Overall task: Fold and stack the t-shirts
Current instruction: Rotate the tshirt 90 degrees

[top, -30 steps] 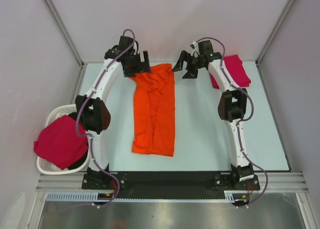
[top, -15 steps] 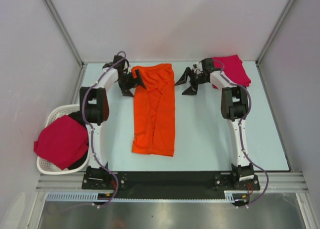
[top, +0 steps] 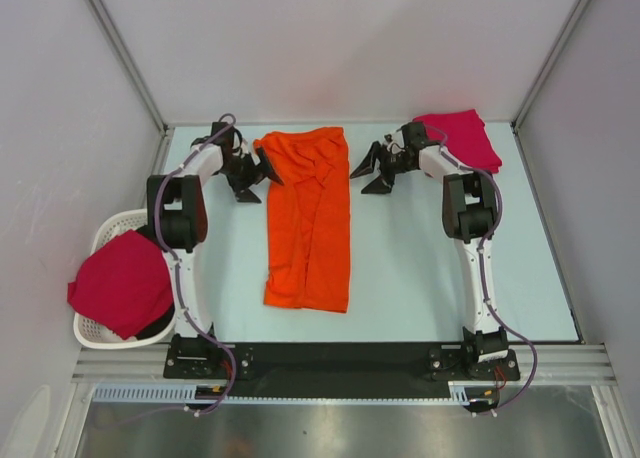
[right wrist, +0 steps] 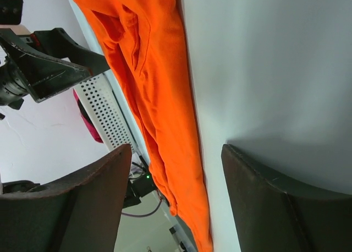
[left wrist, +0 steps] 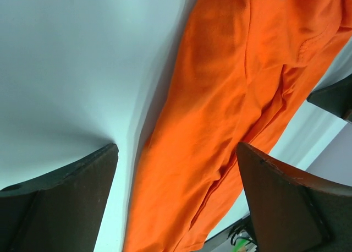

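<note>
The bright orange t-shirt lies as a long lengthwise strip in the middle of the table, and also fills the left wrist view and the right wrist view. My left gripper is low at its upper left edge, open, and the cloth runs past between its fingers. My right gripper sits low just right of the shirt's upper right corner, open and holding nothing. One crimson-pink t-shirt lies folded at the back right. Another hangs over the basket.
A white slatted basket stands off the table's left edge beside the left arm's base. Grey walls and metal posts enclose the table at the back and on both sides. A black strip with the arm bases runs along the near edge.
Both grippers have dropped from above the orange shirt's top to the table. The left one moved nearer me along the shirt's left edge. The right jaws have narrowed a little.
</note>
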You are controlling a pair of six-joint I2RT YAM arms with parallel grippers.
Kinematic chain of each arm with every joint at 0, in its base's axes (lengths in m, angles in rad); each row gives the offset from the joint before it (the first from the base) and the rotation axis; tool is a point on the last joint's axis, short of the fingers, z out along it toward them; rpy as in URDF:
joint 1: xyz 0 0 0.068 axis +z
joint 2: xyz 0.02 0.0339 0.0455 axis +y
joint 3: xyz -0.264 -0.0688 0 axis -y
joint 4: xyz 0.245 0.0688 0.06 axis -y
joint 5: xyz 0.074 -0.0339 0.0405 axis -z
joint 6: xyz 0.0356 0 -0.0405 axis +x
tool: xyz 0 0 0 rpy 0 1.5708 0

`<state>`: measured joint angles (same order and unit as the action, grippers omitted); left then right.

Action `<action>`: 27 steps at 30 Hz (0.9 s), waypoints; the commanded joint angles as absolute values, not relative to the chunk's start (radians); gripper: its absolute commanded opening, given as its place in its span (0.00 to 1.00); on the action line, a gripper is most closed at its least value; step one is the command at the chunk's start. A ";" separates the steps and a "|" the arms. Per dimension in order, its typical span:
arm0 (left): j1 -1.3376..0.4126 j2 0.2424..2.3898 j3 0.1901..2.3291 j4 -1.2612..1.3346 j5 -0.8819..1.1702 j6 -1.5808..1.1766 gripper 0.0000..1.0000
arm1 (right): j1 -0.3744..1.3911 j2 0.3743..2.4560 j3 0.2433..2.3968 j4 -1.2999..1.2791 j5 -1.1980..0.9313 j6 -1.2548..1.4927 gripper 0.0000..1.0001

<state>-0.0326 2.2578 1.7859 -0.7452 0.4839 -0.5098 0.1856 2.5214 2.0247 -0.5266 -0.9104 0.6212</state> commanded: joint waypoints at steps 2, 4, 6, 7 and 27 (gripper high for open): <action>-0.037 2.197 1.669 -0.761 0.486 -0.469 0.96 | 0.224 2.533 1.991 -0.583 -0.913 0.595 0.73; -0.037 2.168 1.594 -0.765 0.466 -0.465 0.96 | 0.236 2.510 1.965 -0.604 -0.914 0.574 0.73; -0.037 2.128 1.537 -0.772 0.463 -0.454 0.95 | 0.245 2.487 1.893 -0.606 -0.916 0.563 0.74; -0.037 2.114 1.510 -0.784 0.450 -0.448 0.95 | 0.248 2.464 1.863 -0.609 -0.923 0.555 0.75; -0.086 1.861 0.962 -0.729 0.518 -0.305 0.92 | 0.347 2.164 1.307 -0.672 -0.908 0.400 0.77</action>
<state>-0.0528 1.8214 1.0435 -0.7929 0.5873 -0.3985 0.3012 2.1426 1.3525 -0.6495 -0.9546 0.4053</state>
